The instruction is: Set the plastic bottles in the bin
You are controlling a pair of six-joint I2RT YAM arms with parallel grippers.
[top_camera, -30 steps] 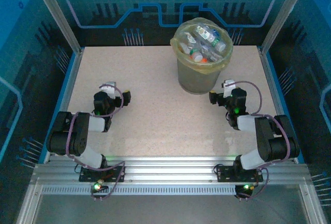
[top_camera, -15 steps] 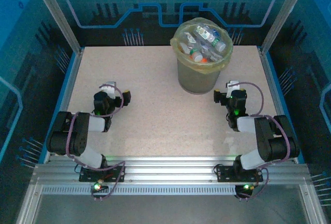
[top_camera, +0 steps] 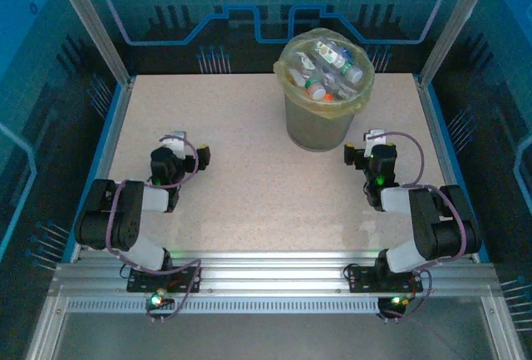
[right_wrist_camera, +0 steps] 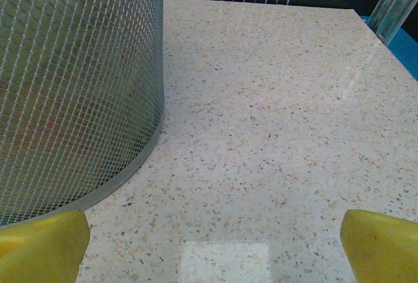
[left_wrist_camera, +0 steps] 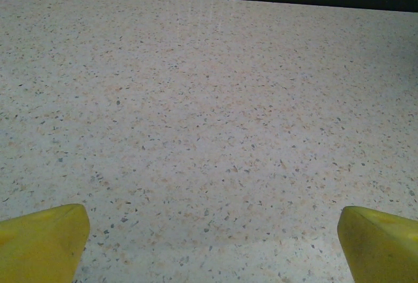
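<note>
Bin [top_camera: 317,124] stands upright on the desk [top_camera: 241,177], far side, a bit right of centre. Its long axis is vertical and the open mouth faces up. A yellow-green bag liner [top_camera: 285,71] is folded over the rim.

Plastic bottles [top_camera: 326,69] are all inside the bin, piled up to approx. rim level. They lie jumbled at mixed angles, most tipped over or on their sides rather than upright. 1 clear bottle near the top runs diagonally, far-left to near-right. An orange cap and a pale cap face up near the front of the pile. Which way the others' caps point can't be told – too small.

Left fingers [left_wrist_camera: 40,242] – wide apart, yellow tips at the 2 bottom corners of the left wrist view, nothing but bare speckled desk between them. L arm sits folded low on the left side of the desk, well apart from the bin.

Right fingers [right_wrist_camera: 40,242] – also wide apart, holding nothing. In the right wrist view the bin's mesh wall rises just ahead and to the left, base rim flat on the desk and not touching the tips. R arm is folded low, near the bin's near-right side.
</note>
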